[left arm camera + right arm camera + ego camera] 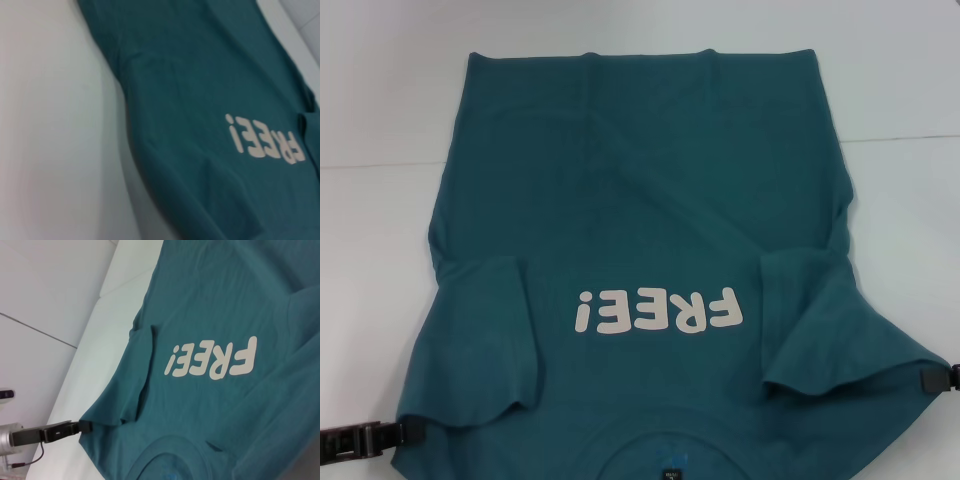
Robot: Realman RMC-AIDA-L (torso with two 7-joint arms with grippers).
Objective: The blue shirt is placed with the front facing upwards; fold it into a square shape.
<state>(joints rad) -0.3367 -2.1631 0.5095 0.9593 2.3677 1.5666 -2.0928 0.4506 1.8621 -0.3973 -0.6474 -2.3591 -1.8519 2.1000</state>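
Observation:
The blue shirt (640,180) lies front up on the white table (375,230). Its "FREE!" print (655,310) reads upside down, and the collar (670,452) is nearest me. Both sleeves (480,345) (830,320) are folded in over the chest. My left gripper (405,432) pinches the shirt's near left shoulder corner, and the right wrist view shows this gripper (82,427) as well. At the near right shoulder corner, my right gripper (930,378) holds the cloth. The shirt (200,75) also covers the right part of the left wrist view.
Bare white table (100,325) surrounds the shirt on the left, right and far side. A seam line (380,163) crosses the tabletop at the far part. The shirt's hem (640,55) reaches close to the far edge of view.

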